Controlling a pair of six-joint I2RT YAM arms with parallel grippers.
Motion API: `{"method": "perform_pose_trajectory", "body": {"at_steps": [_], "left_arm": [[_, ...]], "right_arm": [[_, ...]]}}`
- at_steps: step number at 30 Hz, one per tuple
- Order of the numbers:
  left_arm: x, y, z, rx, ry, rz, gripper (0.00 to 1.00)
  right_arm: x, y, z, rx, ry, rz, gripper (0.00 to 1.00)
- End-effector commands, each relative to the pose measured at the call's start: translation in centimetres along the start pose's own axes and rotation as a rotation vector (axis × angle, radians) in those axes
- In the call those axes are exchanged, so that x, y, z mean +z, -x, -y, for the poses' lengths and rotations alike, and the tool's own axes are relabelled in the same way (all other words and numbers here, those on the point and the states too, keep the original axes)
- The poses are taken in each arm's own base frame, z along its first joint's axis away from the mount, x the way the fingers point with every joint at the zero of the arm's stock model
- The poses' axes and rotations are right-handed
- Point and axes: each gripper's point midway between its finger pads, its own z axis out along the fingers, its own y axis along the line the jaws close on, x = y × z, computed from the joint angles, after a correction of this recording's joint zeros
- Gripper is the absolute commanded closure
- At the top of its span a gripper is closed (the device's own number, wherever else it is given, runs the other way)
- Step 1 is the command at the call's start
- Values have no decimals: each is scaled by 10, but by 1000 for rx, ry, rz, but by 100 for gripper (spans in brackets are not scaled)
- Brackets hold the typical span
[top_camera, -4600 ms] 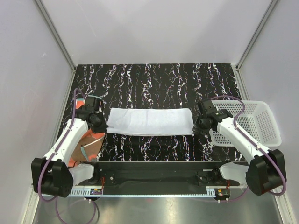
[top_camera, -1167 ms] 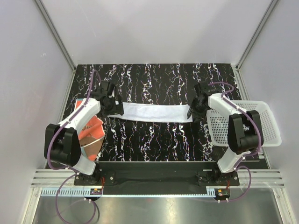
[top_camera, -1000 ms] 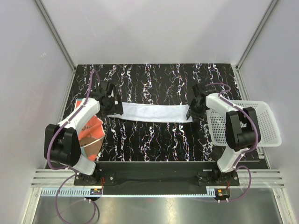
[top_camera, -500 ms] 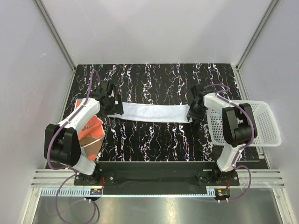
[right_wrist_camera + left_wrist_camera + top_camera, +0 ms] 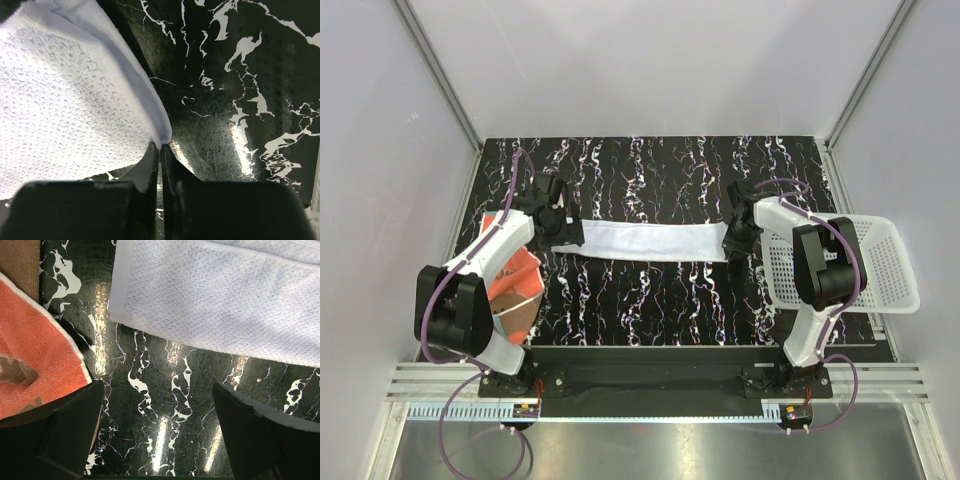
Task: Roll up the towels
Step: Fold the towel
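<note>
The white towel (image 5: 640, 240) lies across the middle of the table as a long, narrow folded strip. My right gripper (image 5: 732, 246) is at its right end; the right wrist view shows the gripper (image 5: 161, 148) shut, pinching the folded edge of the white towel (image 5: 65, 110). My left gripper (image 5: 563, 236) is at the strip's left end. In the left wrist view it (image 5: 157, 390) stands wide open over bare table, just short of the white towel's (image 5: 225, 295) corner. The orange towel (image 5: 515, 282) lies crumpled at the left, partly under the left arm, and shows again (image 5: 35, 365) beside the left finger.
A white perforated basket (image 5: 885, 262) stands at the right edge, close behind the right arm. The table (image 5: 650, 180) is black with white marbling, and grey walls close it in at the back and sides.
My right gripper has stayed shut on the white towel's right end. The left gripper has moved and opened, the white towel has been folded into a narrower strip, and the orange towel has stayed put.
</note>
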Motion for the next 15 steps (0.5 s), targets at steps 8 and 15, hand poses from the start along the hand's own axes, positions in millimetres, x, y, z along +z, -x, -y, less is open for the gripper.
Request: {"method": "perform_pose_trajectory", "body": {"at_steps": [8,15], "left_arm": [[-21,21,10,-8,-60,99,5],[-20,18,16,8,-81,95,7]], "right_arm": [[-59,35,8,-62,-81,132,100],[-114,55,29,-92,-171,235,100]]}}
